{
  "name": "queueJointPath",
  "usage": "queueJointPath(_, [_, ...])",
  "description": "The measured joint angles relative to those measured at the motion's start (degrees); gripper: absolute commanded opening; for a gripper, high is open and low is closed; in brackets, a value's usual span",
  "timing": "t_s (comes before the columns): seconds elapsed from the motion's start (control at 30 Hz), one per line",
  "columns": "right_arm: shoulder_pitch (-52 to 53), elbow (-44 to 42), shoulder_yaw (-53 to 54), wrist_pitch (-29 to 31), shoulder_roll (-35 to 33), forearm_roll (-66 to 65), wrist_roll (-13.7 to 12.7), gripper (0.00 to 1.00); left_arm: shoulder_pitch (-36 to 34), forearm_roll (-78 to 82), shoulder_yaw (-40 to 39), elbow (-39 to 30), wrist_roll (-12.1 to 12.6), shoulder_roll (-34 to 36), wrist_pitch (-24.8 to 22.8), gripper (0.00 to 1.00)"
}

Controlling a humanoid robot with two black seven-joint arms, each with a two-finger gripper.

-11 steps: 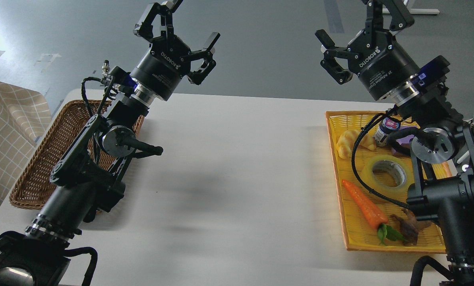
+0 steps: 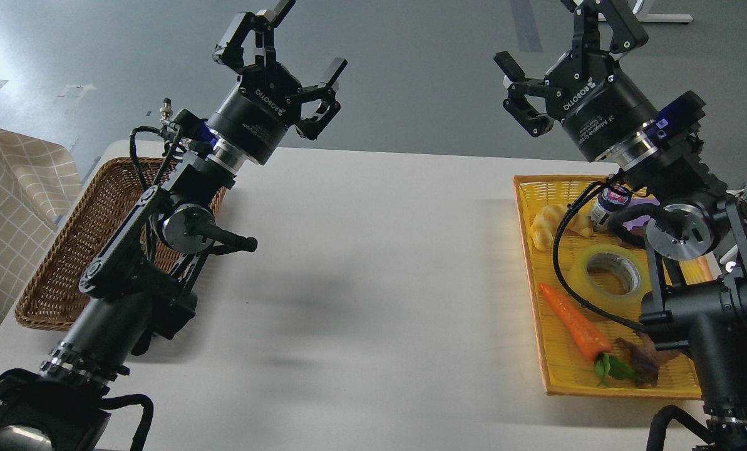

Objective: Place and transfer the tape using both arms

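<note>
The tape [image 2: 608, 274], a translucent yellow roll with a grey-white core, lies flat in the yellow tray [image 2: 545, 351] at the right, partly behind my right arm's cable. My left gripper [image 2: 279, 47] is open and empty, raised high above the table's far left, to the right of the far end of the brown wicker basket [image 2: 66, 250]. My right gripper [image 2: 567, 44] is open and empty, raised above the far edge of the yellow tray, well above the tape.
The yellow tray also holds a croissant-shaped toy [image 2: 551, 225], a small bottle [image 2: 606, 207], a toy carrot [image 2: 576, 326] and a brown root-like piece [image 2: 645, 363]. A checked cloth [image 2: 4, 219] hangs at the left. The white table [image 2: 373, 282] lies between basket and tray.
</note>
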Motion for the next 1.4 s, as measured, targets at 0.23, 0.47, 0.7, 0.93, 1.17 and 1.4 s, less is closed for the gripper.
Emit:
queueJointPath(0.23, [0.0,0.2,0.0,0.0,0.0,0.0,0.0,1.0,0.0,-0.1,0.0,0.0,-0.2,0.0,0.0,0.98])
queueJointPath(0.47, [-0.2,0.4,0.0,0.0,0.0,0.0,0.0,1.0,0.0,0.4,0.8,0.0,0.4,0.0,0.1,0.98])
queueJointPath(0.7, [-0.8,0.5,-0.1,0.0,0.0,0.0,0.0,1.0,0.1,0.5,1.2,0.0,0.4,0.0,0.1,0.98])
queueJointPath(0.93, [-0.8,0.6,-0.1,0.0,0.0,0.1,-0.1,1.0,0.1,0.5,1.0,0.0,0.3,0.0,0.0,0.98])
queueJointPath(1.17, [-0.9,0.7,-0.1,0.0,0.0,0.1,-0.1,1.0,-0.5,0.5,1.1,0.3,0.0,0.9,-0.3,0.98])
queueJointPath(1.4, [-1.0,1.0,1.1,0.0,0.0,1.2,0.3,1.0,-0.2,0.4,0.7,0.4,-0.2,0.7,-0.1,0.98])
